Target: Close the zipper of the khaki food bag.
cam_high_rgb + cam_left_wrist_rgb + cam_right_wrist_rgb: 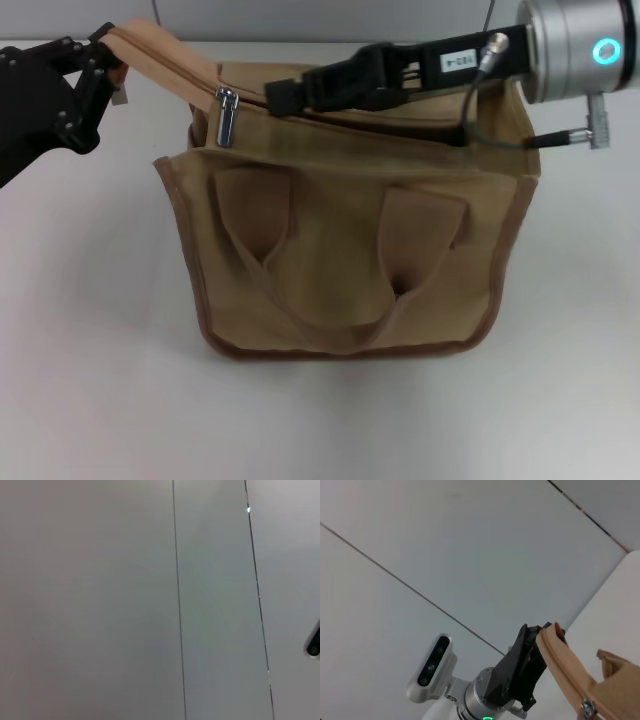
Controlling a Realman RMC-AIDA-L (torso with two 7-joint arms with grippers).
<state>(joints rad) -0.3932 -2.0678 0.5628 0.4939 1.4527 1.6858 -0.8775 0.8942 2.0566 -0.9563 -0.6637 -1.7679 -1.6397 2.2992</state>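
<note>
Khaki food bag (345, 250) upright, mid table (90, 380), front pocket facing cam. Zipper (190, 72) pull tab (225, 115) near bag's left end, hanging. Judgement: closing nearly done or just begun, can't tell which. Left gripper (100, 60) clamped on zipper end strip, taut. Right gripper (285, 95) over bag top, near tab; fingers: can't tell. White tabletop, grey panelled wall (100, 600).

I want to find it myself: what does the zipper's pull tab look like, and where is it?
Find the khaki food bag on the white table. Along its top runs the zipper. At its left end hangs the pull tab, the only shiny silver thing on the tan cloth.
</note>
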